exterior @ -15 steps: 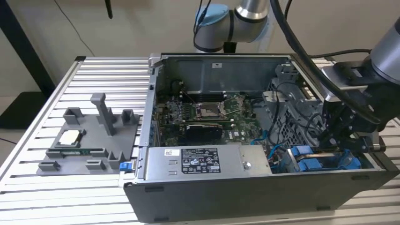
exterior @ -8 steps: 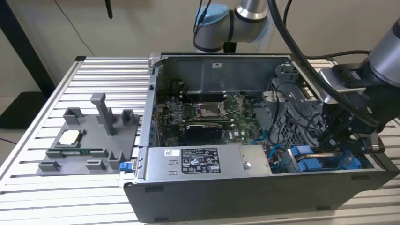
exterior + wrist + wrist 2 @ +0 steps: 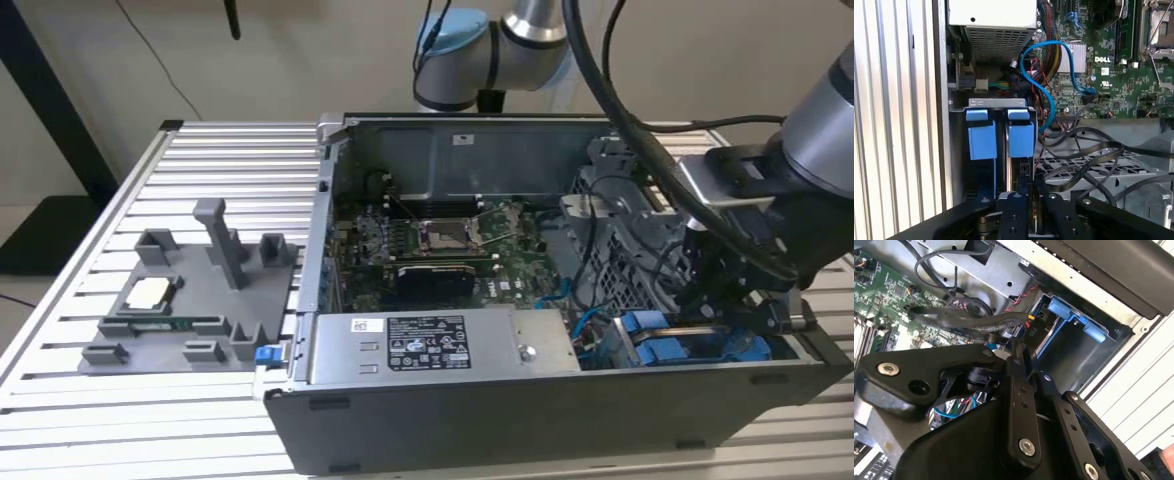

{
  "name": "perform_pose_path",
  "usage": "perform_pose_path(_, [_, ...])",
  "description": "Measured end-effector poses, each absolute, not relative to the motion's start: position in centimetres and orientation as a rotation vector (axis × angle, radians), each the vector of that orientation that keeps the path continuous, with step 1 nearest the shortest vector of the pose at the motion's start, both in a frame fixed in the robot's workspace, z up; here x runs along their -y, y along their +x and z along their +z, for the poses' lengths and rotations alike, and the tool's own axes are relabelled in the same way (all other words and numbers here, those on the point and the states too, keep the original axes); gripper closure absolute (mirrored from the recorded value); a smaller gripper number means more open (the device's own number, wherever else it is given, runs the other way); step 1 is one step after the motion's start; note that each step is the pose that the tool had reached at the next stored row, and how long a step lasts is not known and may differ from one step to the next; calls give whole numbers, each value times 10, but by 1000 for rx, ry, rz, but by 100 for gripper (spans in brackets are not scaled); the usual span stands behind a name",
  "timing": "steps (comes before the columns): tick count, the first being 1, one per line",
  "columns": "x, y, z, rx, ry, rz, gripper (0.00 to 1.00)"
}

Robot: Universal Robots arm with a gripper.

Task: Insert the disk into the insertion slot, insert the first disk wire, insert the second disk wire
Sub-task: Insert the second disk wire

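Open grey metal computer case (image 3: 534, 400) on ribbed aluminium table (image 3: 200, 160). Two bright blue plastic drive carriers sit side by side in the insertion slot (image 3: 999, 104), perforated metal beside it; the disk (image 3: 1020, 140) seated, black wire (image 3: 1079, 165) nearby. Black end effector (image 3: 1029, 210) hovers just above the disk; fingers are nearly closed.
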State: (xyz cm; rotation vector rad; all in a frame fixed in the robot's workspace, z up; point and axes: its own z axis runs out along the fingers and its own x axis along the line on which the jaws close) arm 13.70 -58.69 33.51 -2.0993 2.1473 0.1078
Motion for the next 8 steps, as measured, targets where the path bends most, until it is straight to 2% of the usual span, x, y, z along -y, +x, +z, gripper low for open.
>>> perform_pose_path(1, [587,137,336,-2147,-2099,108,83])
perform_pose_path(2, [587,137,337,-2147,-2099,108,76])
perform_pose_path(8, [587,137,346,-2148,-2099,108,76])
